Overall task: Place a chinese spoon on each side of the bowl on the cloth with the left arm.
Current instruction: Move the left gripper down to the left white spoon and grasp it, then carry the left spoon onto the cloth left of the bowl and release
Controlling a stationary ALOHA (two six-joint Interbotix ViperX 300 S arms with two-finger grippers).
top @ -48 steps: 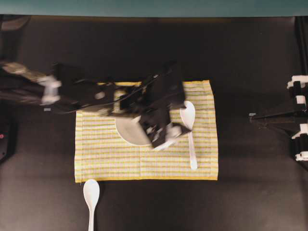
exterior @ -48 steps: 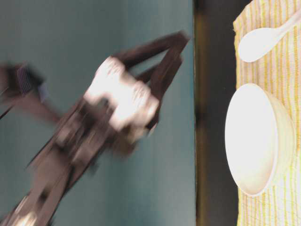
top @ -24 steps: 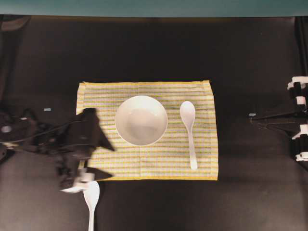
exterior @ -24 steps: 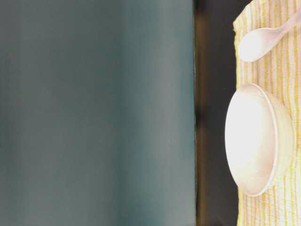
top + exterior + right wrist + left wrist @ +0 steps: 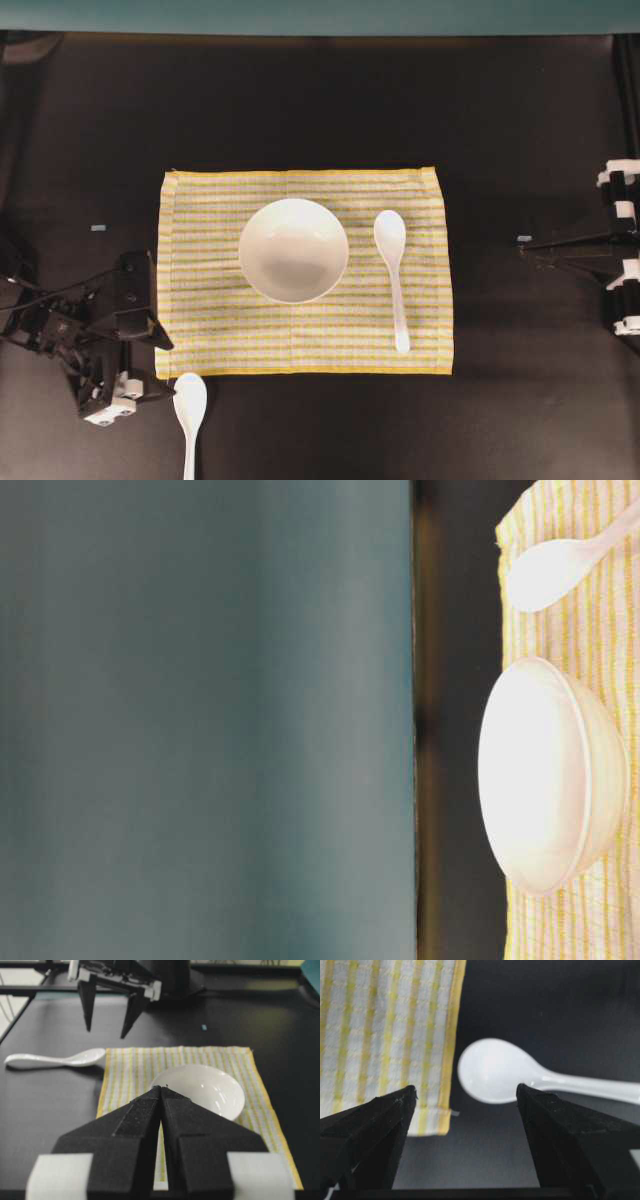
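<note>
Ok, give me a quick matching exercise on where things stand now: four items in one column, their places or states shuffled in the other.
Items:
1. bowl
2. spoon on the cloth
3. spoon off the cloth
4. left gripper

Places or states:
A. on the bare black table, just past the cloth's near left corner
B. open, holding nothing, next to that corner
C. at the middle of the cloth
D. on the cloth, right of the bowl

Pairs: 1-C, 2-D, 3-A, 4-B
</note>
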